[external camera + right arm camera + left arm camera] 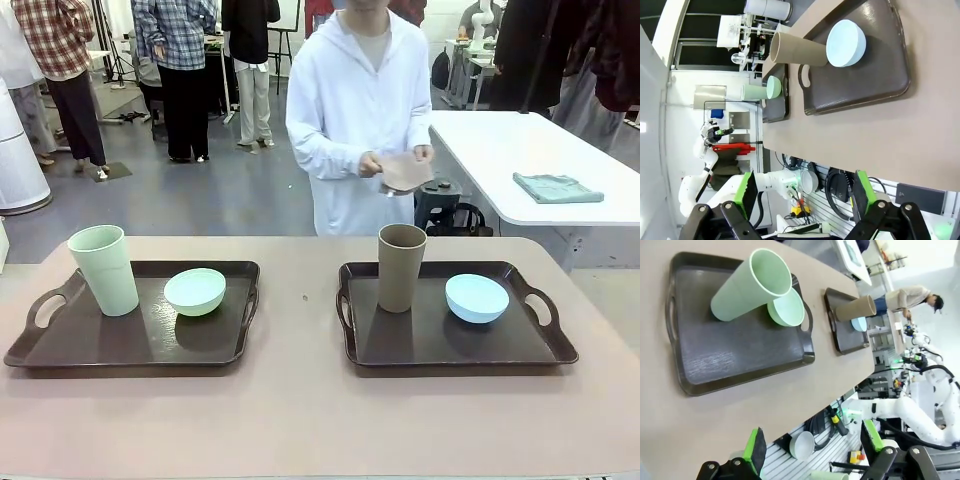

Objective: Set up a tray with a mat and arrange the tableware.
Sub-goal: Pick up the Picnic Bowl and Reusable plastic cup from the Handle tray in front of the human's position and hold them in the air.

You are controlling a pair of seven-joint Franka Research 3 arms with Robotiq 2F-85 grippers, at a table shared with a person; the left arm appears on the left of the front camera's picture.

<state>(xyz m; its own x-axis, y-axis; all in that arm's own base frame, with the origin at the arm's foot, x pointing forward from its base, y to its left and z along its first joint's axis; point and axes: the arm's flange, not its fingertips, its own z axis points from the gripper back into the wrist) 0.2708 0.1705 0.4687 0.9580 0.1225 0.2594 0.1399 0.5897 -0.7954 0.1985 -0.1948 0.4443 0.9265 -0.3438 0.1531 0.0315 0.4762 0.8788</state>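
The left fingers [756, 447] stand spread wide with nothing between them, held off the near edge of the tabletop [300, 410] and well apart from the trays; the left tray [90, 340], dark brown with cut-out handles, lies flat on the left half of the tabletop; the mint green tumbler [103, 270] stands upright in its far left part; the mint green bowl [195, 291] sits mouth up near it on the right, not touching it; across the tabletop a person [350, 110] in a white coat holds a pinkish-brown mat [405, 172] in both hands at waist height; the right tray [420, 340] lies on the right half, apart from the left one; the brown tumbler [401, 267] stands upright in its far left part; the pale blue bowl [477, 298] rests mouth up to the right of it, a small gap between them; the right fingers [747, 189] are likewise fully parted and hold nothing, off the tabletop's near edge.
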